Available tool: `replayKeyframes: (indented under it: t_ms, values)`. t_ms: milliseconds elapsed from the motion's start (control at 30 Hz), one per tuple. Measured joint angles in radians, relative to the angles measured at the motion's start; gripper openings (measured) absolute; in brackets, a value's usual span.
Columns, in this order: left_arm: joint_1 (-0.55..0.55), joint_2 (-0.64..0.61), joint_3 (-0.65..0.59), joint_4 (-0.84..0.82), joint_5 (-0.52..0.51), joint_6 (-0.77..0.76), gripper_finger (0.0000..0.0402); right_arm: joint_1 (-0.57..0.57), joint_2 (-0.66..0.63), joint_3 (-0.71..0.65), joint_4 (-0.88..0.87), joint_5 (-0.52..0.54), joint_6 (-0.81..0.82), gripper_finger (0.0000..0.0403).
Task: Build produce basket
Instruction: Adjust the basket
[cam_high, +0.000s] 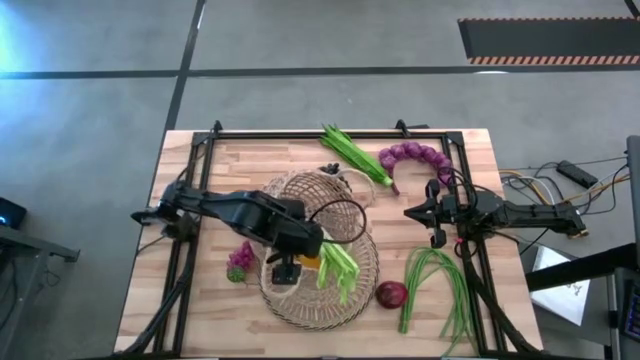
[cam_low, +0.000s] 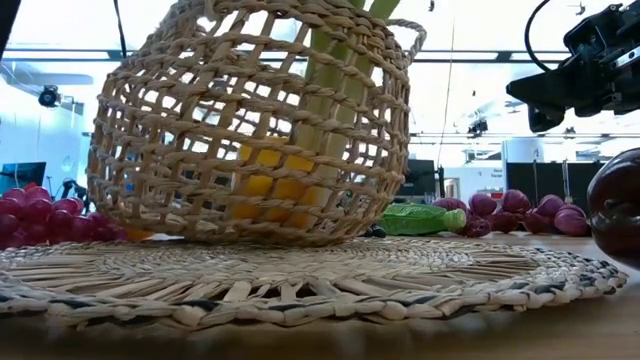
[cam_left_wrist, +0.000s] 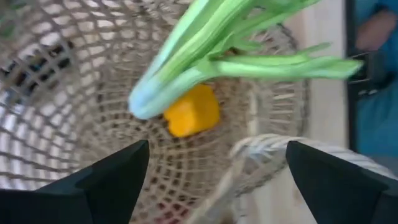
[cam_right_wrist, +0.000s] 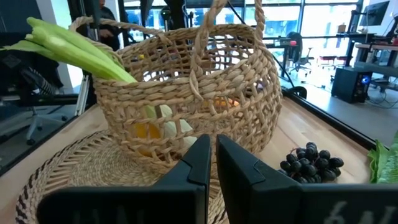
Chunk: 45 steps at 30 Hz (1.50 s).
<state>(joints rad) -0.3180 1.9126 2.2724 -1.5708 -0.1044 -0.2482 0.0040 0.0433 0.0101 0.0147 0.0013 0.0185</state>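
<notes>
Our left gripper (cam_high: 284, 268) hangs with fingers spread and empty over the basket (cam_high: 300, 205), where the leek (cam_high: 338, 268) leans, leaves over the rim. Nearest loose produce are the purple grapes (cam_high: 240, 262), just outboard on its own side. Our right gripper (cam_high: 412, 212) waits clamped shut on nothing, nearer the green beans (cam_high: 432, 285).

basket (cam_high: 300, 195): tan open-weave wicker, upright on a round woven mat, two loop handles
leek (cam_high: 338, 268): leaning in the basket, white end down, green leaves out over the rim
pepper (cam_left_wrist: 193, 111): orange, on the basket floor under the leek
purple grapes (cam_high: 240, 262): on the table left of the mat
dark grapes (cam_right_wrist: 312, 163): on the table beside the basket
onion string (cam_high: 418, 156): purple, far right of the table
okra pods (cam_high: 352, 152): green, far side, beside the onion string
beans (cam_high: 437, 285): green, bent bunch, near right
red onion (cam_high: 390, 294): at the mat's edge, just left of the beans
</notes>
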Motion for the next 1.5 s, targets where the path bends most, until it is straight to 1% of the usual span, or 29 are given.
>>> replayKeyframes:
  t_ms: [100, 333, 433, 600, 700, 800, 900, 933, 967, 1033, 1100, 1200, 1267, 1400, 1500]
  values:
    - [0.003, -0.002, -0.06, 0.0, -0.005, 0.044, 0.0346, 0.0, 0.0, 0.0, 0.0, 0.0, -0.002, 0.0018]
    - [0.004, -0.002, -0.254, -0.001, 0.083, 0.098, 0.0289, 0.0, 0.0, 0.0, 0.0, 0.0, 0.0, 0.0018]
    - [0.004, -0.002, -0.295, 0.0, 0.104, 0.099, 0.0266, 0.0, 0.0, 0.0, 0.0, 0.0, -0.002, 0.0018]
    - [0.004, 0.003, -0.32, 0.005, 0.104, 0.097, 0.0222, 0.0, 0.0, 0.0, 0.0, 0.0, -0.001, 0.0018]
    - [0.004, 0.003, -0.326, 0.046, 0.105, 0.073, 0.0175, 0.0, 0.0, 0.0, 0.0, 0.0, -0.002, 0.0018]
    - [0.004, 0.003, -0.322, 0.084, 0.118, 0.073, 0.0112, 0.0, 0.0, 0.0, 0.0, 0.0, 0.0, 0.0018]
    - [0.004, 0.003, -0.321, 0.11, 0.16, 0.074, 0.0041, 0.0, 0.0, 0.0, 0.0, 0.0, -0.002, 0.0018]
    - [0.004, 0.003, -0.321, 0.111, 0.168, 0.075, 0.0022, 0.0, 0.0, 0.0, 0.0, 0.0, 0.0, 0.0018]
    - [0.003, 0.003, -0.321, 0.112, 0.17, 0.075, 0.0013, 0.0, 0.0, 0.0, 0.0, 0.0, 0.0, 0.0018]
    - [0.0, 0.003, -0.32, 0.113, 0.168, 0.074, 0.0012, 0.0, 0.0, 0.0, 0.0, 0.0, -0.002, 0.0018]
    - [-0.007, 0.003, -0.303, 0.11, 0.141, 0.073, 0.0012, 0.0, 0.0, 0.0, 0.0, 0.0, 0.0, 0.0018]
    - [-0.018, 0.003, -0.252, 0.109, 0.096, 0.071, 0.0007, 0.0, 0.0, 0.0, 0.0, 0.0, -0.002, 0.0018]
    - [-0.023, 0.003, -0.211, 0.117, 0.094, 0.065, 0.0006, 0.0, 0.0, 0.0, 0.0, 0.0, 0.0, 0.0018]
    - [-0.045, 0.001, -0.143, 0.169, 0.091, 0.044, 0.0005, 0.0, 0.0, 0.0, 0.0, 0.0, -0.001, 0.0018]
    - [-0.069, 0.001, -0.132, 0.224, 0.076, 0.045, 0.0004, 0.0, 0.001, 0.0, 0.0, 0.0, -0.002, 0.0018]
